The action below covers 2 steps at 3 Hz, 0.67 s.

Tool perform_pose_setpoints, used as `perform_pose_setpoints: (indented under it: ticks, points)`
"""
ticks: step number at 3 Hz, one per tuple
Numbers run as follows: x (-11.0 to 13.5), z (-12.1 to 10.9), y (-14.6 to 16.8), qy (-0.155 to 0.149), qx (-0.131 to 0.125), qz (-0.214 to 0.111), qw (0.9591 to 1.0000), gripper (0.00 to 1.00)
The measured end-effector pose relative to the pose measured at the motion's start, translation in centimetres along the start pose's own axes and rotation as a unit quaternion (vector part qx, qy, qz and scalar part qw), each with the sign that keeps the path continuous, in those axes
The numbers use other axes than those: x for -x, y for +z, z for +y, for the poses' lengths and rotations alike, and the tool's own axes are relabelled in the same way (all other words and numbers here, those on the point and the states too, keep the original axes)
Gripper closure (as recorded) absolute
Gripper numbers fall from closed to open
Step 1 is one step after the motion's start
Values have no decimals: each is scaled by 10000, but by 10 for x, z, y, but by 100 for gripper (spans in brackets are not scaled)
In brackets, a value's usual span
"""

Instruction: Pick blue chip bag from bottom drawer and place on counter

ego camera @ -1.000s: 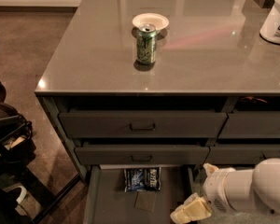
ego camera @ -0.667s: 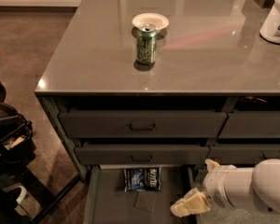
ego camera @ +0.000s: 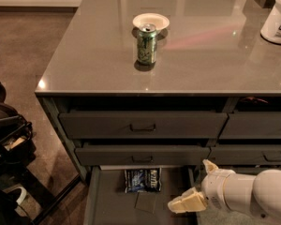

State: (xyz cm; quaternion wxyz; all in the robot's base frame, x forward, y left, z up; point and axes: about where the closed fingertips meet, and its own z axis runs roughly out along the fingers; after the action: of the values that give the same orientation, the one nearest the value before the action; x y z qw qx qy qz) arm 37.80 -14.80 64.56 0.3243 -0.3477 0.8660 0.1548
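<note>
The blue chip bag (ego camera: pixel 142 179) lies flat on the grey floor of the open bottom drawer (ego camera: pixel 112 210), at its back under the handled drawers. A small square patch (ego camera: pixel 146 202) is just in front of the bag. My gripper (ego camera: pixel 198 185) is at the drawer's right side, to the right of the bag and apart from it. Its cream fingers (ego camera: pixel 186 202) are spread and hold nothing. The glossy grey counter (ego camera: pixel 98 55) tops the cabinet.
A green can (ego camera: pixel 146 43) stands on the counter in front of a small white bowl (ego camera: pixel 151 21). A white container (ego camera: pixel 278 18) is at the counter's right edge. Two handled drawers (ego camera: pixel 143 125) sit above the open one. Dark equipment (ego camera: pixel 7 139) stands at the left on the floor.
My gripper has shifted slightly down and to the left beside the drawer. The chip bag has not moved.
</note>
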Motion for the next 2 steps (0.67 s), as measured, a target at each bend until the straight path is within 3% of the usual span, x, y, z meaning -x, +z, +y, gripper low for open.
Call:
perform_pose_setpoints:
  ticks: [1,2]
  points:
    - [3,-26,35,-152,42,-590,9981,0]
    - [-20,-42,85,109,261,-868,9958,0]
